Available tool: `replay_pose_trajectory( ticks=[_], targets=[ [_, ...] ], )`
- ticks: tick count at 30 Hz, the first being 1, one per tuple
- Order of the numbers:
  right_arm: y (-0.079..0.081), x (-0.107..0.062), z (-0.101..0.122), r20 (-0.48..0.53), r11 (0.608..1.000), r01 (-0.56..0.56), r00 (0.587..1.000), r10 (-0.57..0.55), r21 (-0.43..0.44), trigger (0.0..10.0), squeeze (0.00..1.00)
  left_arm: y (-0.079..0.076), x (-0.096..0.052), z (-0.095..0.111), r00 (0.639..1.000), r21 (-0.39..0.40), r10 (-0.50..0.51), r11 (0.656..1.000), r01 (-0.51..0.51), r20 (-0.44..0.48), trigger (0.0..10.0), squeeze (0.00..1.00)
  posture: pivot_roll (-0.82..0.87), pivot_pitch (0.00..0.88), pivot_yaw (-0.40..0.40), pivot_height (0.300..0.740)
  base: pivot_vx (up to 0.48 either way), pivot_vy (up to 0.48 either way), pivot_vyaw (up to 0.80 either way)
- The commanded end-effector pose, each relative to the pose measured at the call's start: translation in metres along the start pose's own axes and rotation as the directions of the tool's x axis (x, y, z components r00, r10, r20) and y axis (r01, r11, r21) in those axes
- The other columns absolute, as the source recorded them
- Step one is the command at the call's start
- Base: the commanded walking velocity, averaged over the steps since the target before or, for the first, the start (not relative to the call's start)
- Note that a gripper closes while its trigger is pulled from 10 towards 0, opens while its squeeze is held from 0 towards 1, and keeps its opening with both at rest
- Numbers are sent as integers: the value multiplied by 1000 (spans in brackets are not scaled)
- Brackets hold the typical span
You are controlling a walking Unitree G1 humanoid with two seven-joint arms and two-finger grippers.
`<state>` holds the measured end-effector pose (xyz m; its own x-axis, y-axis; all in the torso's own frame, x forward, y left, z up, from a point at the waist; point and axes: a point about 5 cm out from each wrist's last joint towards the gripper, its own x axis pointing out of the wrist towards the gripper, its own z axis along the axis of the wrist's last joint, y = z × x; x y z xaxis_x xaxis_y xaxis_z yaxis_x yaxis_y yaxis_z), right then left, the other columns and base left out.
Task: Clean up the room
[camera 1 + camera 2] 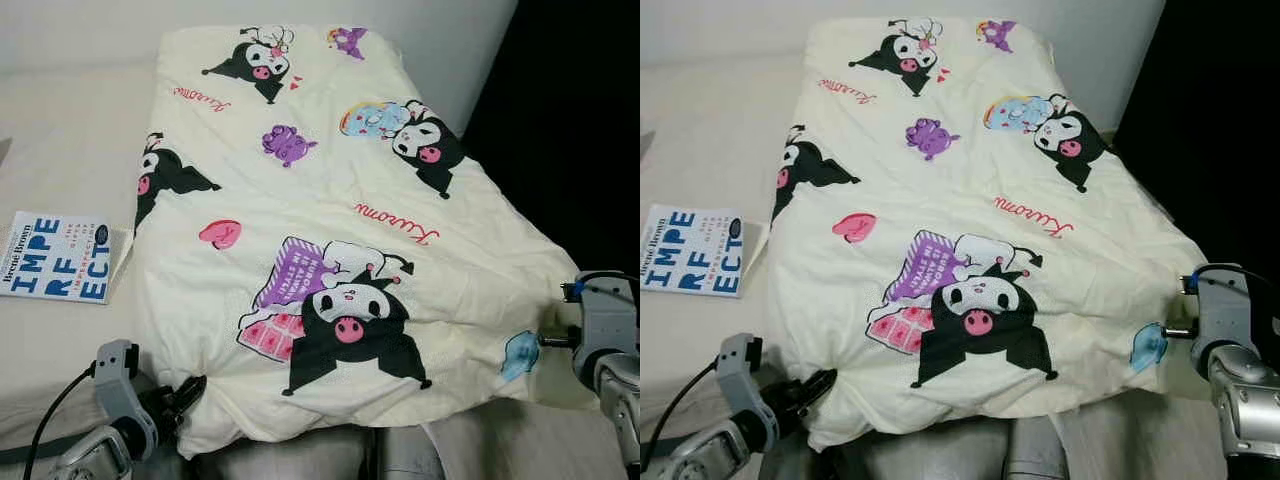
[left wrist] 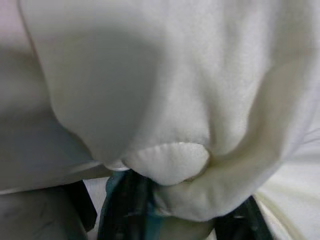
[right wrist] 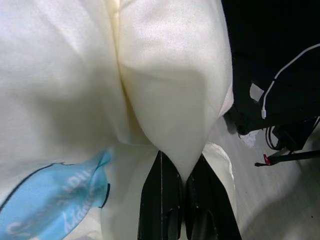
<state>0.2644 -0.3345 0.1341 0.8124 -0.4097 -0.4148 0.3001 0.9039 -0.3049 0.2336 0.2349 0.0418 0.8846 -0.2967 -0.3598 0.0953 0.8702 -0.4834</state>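
Bare bed [image 1: 70,150] beyond book [image 1: 55,257], left of quilt [image 1: 330,200].

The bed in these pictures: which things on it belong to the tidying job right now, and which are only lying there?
Part of the job:
- cartoon-print quilt, spread out on the bed
- left hand, shut on the quilt's near left corner
- right hand, shut on its near right corner

Just lying about:
- blue-lettered book, flat on the bed beside the quilt's left edge

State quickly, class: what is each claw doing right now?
Left claw: closed on the near left corner of the blanket.
Right claw: closed on the blanket's near right corner.
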Motion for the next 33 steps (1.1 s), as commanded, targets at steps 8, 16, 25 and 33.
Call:
replay_pose_trajectory(
  ticks=[8,16,25,33],
  targets=[
    [12,2,-24,-91,999,-39,995,37,-25,0,0,21,-11,30,995,230,100,968,-98,4,0,59,-112,243,-21,471,0,0,0],
    [10,3,-44,-170,993,-7,985,-14,-121,0,0,30,-21,41,982,425,167,898,-117,-84,0,47,-106,245,-19,471,0,0,0],
    [0,1,-55,-233,978,38,969,-86,-205,0,0,23,-24,30,976,427,126,903,-40,-175,0,24,-105,243,-18,471,0,0,0],
    [-15,2,-51,-208,947,126,959,-193,-296,0,0,30,-32,15,952,458,149,889,-10,-267,0,0,-100,241,-21,471,0,0,0]
  ],
)
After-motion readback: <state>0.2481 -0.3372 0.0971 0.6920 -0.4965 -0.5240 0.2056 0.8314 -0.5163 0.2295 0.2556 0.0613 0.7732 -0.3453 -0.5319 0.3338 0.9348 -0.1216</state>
